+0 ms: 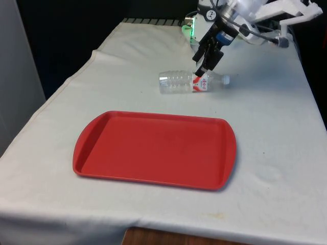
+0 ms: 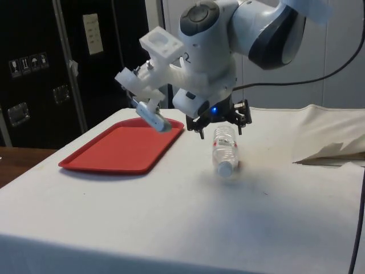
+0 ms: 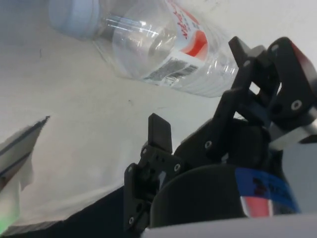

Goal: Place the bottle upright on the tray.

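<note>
A clear plastic bottle [image 1: 185,81] with a red and white label lies on its side on the white cloth, beyond the tray's far edge, its white cap toward the front view's right. The red tray [image 1: 153,150] has nothing on it. My gripper [image 1: 207,65] hangs just above the bottle's label end, open, with nothing between its fingers. In the side view the gripper [image 2: 221,123] spreads wide over the bottle [image 2: 224,149], whose cap points toward that camera. In the wrist view the bottle [image 3: 163,49] lies past the fingertips [image 3: 159,130], apart from them.
The tray [image 2: 121,147] sits a short gap from the bottle. A raised fold of cloth [image 2: 328,149] lies to the right of the bottle in the side view. The table's edge [image 1: 306,76] runs close on the front view's right.
</note>
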`<state>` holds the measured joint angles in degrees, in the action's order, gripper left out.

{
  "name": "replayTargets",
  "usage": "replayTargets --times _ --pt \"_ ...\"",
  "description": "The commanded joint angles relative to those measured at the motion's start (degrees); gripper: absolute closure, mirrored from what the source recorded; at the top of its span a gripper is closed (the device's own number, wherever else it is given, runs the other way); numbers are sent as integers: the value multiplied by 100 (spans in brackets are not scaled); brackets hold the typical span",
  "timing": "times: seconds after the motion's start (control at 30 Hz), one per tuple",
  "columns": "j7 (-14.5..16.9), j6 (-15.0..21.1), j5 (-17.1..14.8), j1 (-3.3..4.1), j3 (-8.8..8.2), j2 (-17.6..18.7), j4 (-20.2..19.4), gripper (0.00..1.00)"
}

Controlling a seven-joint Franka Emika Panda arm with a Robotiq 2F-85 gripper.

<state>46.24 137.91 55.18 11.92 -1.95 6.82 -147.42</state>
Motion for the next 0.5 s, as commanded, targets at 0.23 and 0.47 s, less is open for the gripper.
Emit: replayTargets --times 0.23,0.47 --pt "-424 -172 378 40 0 201 86 0" --pt "-556 -246 481 17 11 372 115 0"
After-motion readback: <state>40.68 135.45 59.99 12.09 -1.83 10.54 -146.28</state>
